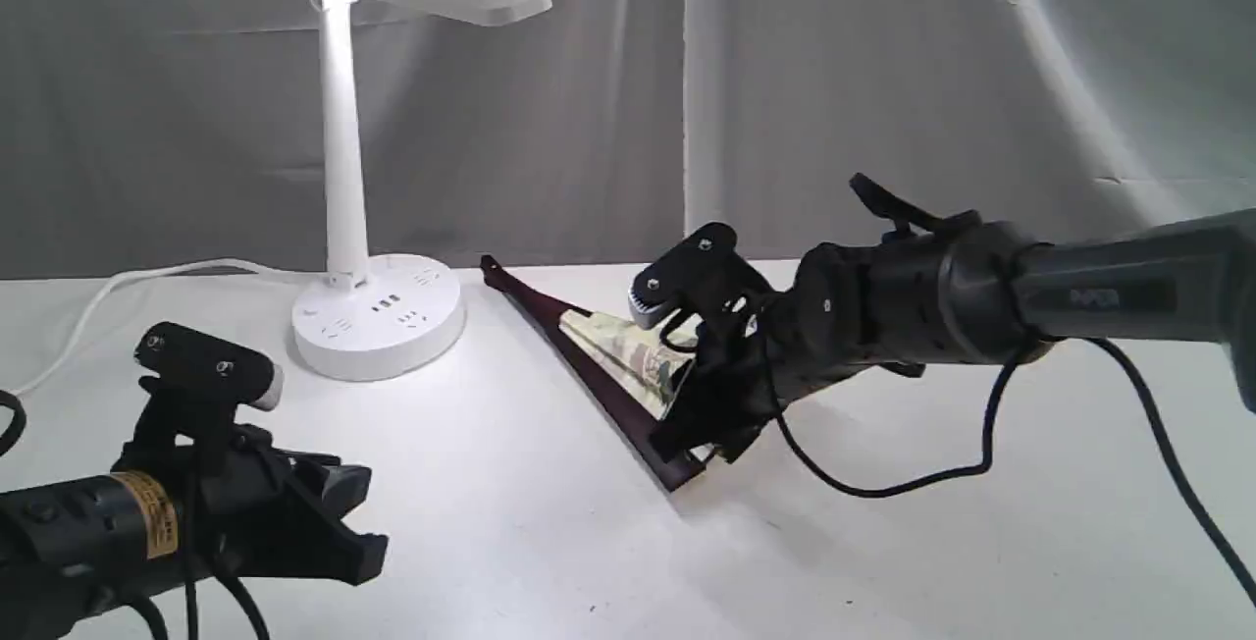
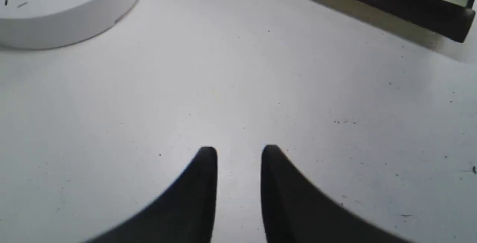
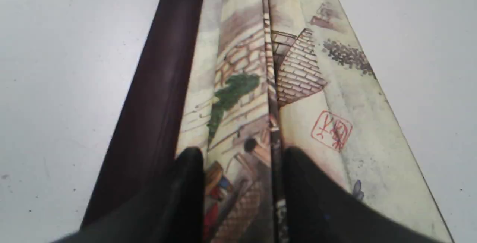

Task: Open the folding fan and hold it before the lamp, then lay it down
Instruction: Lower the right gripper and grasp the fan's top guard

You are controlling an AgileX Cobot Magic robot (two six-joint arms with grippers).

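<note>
- Right gripper [image 3: 238,161]: the jaws stand narrow, one finger on each side of a bunch of pleats at the wide end of the fan [image 3: 298,86]. They look closed on that fold.
- The fan's wide end is lifted just off the table [image 1: 540,542], the fan spread only into a slim wedge. The dark guard runs along its left edge and the painted leaf shows beside it. The pivot end points back, near the base of the lamp [image 1: 343,130] but apart from it.
- Left gripper [image 2: 238,153]: a small gap between the fingers and nothing in it. It hovers low over bare table at the front left, well apart from the fan.
- Step in hand, as I judge it: opening the fan, barely begun. Holding it before the lamp and laying it down are not yet done.
- Next move: lift the fan's wide end higher off the table with the right gripper. The guard then probably needs holding, perhaps by the left gripper, for the leaf to spread.
</note>
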